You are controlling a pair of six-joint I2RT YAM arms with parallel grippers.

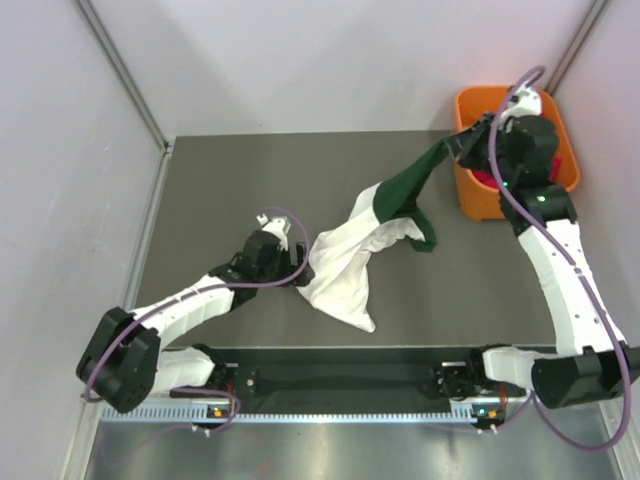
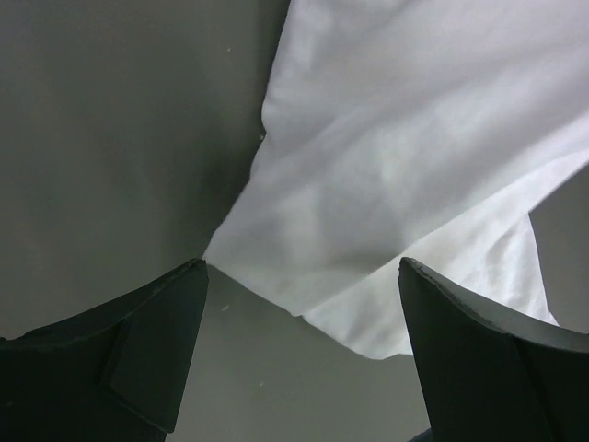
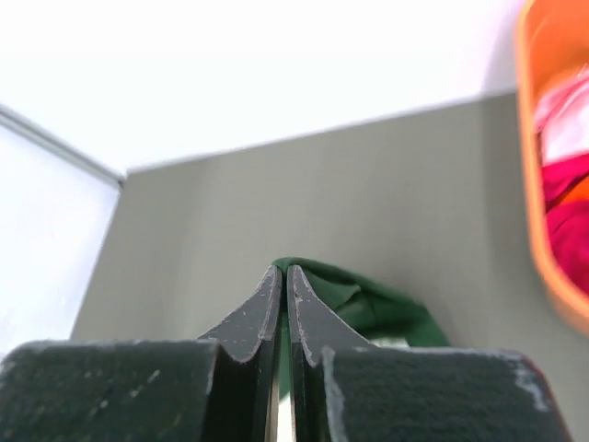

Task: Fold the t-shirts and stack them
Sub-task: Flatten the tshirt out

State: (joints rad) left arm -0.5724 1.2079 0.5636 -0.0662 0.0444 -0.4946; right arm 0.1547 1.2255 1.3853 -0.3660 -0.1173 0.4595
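Observation:
A cream-white t-shirt [image 1: 345, 265] lies crumpled on the grey table, with a dark green part that stretches up to the right. My right gripper [image 1: 458, 145] is shut on an edge of the green part [image 3: 368, 299] and holds it lifted near the orange bin. My left gripper [image 1: 298, 268] is open and low over the table at the shirt's left edge [image 2: 386, 184], with white cloth between the fingers [image 2: 166, 341]. No lettering or mark shows on the shirt.
An orange bin [image 1: 470, 195] stands at the back right corner with red and pink cloth [image 3: 566, 184] inside. White walls close in the table on the left, back and right.

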